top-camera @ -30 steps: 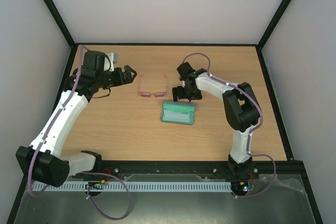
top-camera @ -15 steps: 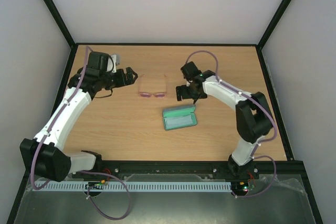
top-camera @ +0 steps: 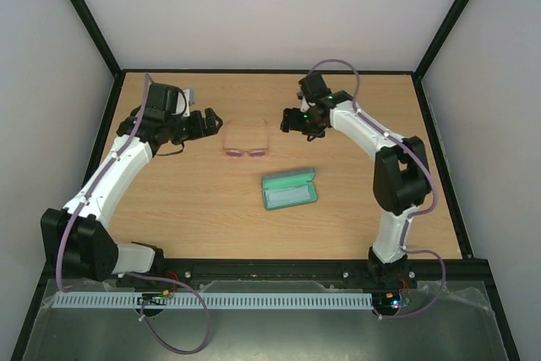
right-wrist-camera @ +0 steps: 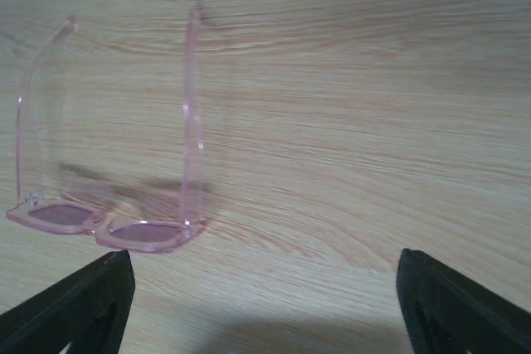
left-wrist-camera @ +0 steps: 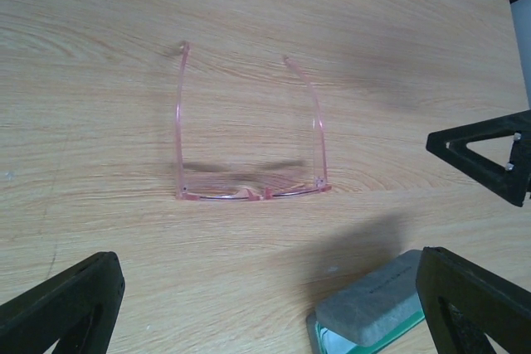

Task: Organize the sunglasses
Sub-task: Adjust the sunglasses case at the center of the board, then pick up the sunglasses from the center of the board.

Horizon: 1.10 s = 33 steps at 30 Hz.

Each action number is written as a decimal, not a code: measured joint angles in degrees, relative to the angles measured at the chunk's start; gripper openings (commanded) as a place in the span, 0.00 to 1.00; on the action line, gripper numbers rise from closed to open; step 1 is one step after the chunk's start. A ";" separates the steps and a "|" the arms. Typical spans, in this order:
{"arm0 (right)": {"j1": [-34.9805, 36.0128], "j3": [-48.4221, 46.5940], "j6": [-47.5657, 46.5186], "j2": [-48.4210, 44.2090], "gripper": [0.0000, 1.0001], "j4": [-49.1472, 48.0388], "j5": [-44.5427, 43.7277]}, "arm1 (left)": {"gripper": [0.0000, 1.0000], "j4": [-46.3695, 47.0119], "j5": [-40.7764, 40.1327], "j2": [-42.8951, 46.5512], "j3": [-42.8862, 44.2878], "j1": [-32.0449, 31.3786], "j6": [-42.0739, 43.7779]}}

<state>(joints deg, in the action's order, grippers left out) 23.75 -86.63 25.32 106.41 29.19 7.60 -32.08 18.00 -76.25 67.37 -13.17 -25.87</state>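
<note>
Since a second ago the right arm has swung away from the case (top-camera: 289, 189) toward the far edge, so the right jaws now sit just right of the sunglasses (top-camera: 246, 143) rather than over the case. Over that second the case slid a little nearer the arm bases and turned, and it has lain the same way for the last half second. Neither the sunglasses nor the left jaws have shifted noticeably.

From above, the sunglasses lie on the bench (top-camera: 186, 200) between the two sets of jaws, touching neither, with their temple arms unfolded and pointing at the far wall. Open, green lining up, the case lies apart from them on the near-right side. Pale grey walls and black frame struts close in the wood-grain bench, and a black rail carries both arm bases along the near edge.

At the left wrist, the left fingers (left-wrist-camera: 58, 308) stand in the two bottom corners, spread wide with nothing between them. Ahead of them the sunglasses (left-wrist-camera: 249, 195) rest on bare wood, the case (left-wrist-camera: 369, 304) shows grey at the lower right, and a black tip of the right arm enters at the right edge.

At the right wrist, the right fingers (right-wrist-camera: 465, 304) are likewise wide apart and hold nothing, with the sunglasses (right-wrist-camera: 141, 234) at the left of view
</note>
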 measured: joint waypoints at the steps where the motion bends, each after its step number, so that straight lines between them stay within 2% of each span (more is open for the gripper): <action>1: 0.85 -0.94 0.28 0.94 0.80 0.09 -0.26 | 0.99 0.04 0.00 -0.26 -0.11 0.13 0.00; 7: 5.73 -9.99 2.60 8.20 0.64 1.16 -2.34 | 0.99 0.87 0.09 -0.68 -0.28 0.35 -0.02; 11: 8.13 -15.39 3.56 13.00 0.50 2.34 -4.46 | 0.99 1.33 0.50 0.07 -0.61 0.35 -0.07; 19: 11.04 -21.90 4.68 20.06 0.43 5.49 -9.75 | 0.99 -0.37 2.01 6.23 -0.52 0.35 -0.28; 33: 11.52 -22.71 4.76 23.76 0.36 7.30 -14.56 | 0.99 -5.57 4.68 16.41 6.95 0.35 -1.49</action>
<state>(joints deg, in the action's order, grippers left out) 35.27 -109.34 30.09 130.17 36.49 -6.96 -37.65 22.68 -59.83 74.32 -12.82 -27.35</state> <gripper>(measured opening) 0.382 0.991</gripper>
